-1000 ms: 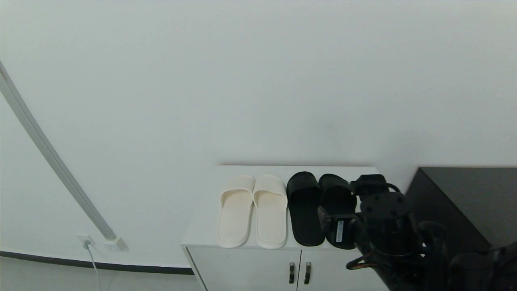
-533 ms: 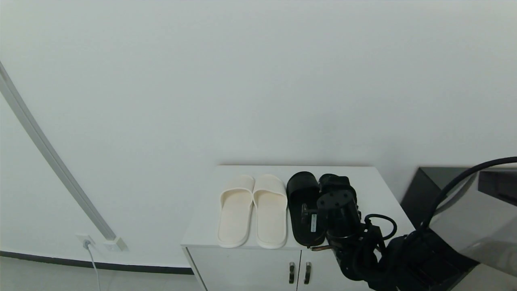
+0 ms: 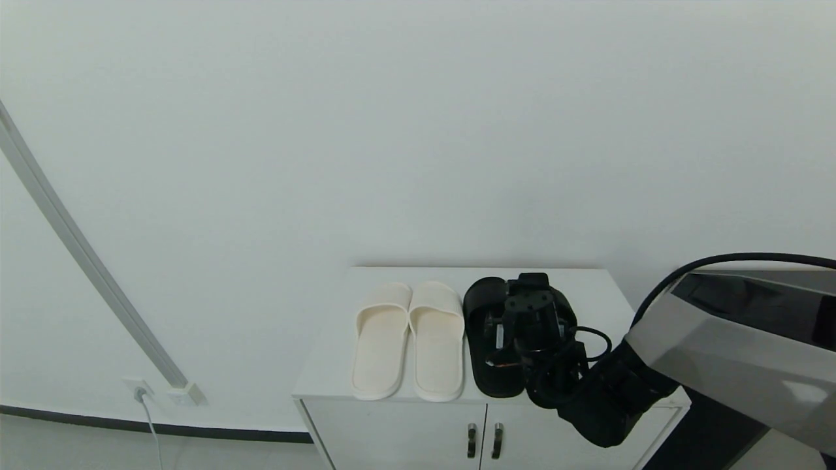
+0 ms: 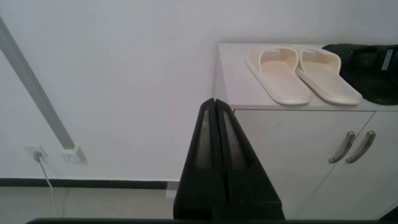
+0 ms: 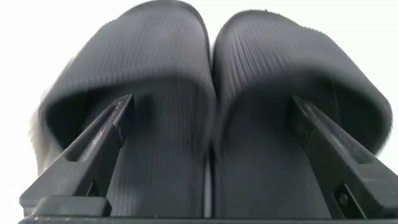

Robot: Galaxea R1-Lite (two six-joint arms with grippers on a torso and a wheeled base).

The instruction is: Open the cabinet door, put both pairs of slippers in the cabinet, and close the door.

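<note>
plain white wall fills the background, with a grey conduit (image 3: 72,241) slanting down to a socket (image 3: 139,390); against the wall stands the white cabinet (image 3: 326,382), its two doors shut and cut off by the lower edge of the head view, the handles (image 3: 471,440) side by side at the seam; on top lie the white slippers (image 3: 408,339), toes to the wall, and just beside them on the right the black slippers (image 3: 490,339); the right-hand black slipper is almost wholly hidden under the right arm, which stretches from the lower right across the cabinet's front edge with its wrist above that slipper; the right gripper (image 5: 211,106) points toward the toes, its fingers (image 5: 93,155) spread wide, one outside each side of the black pair; whether they touch the slippers cannot be told; the left gripper (image 4: 215,104) hangs to the left of the cabinet, below its top, fingers pressed together with nothing between them, aimed at the wall
</note>
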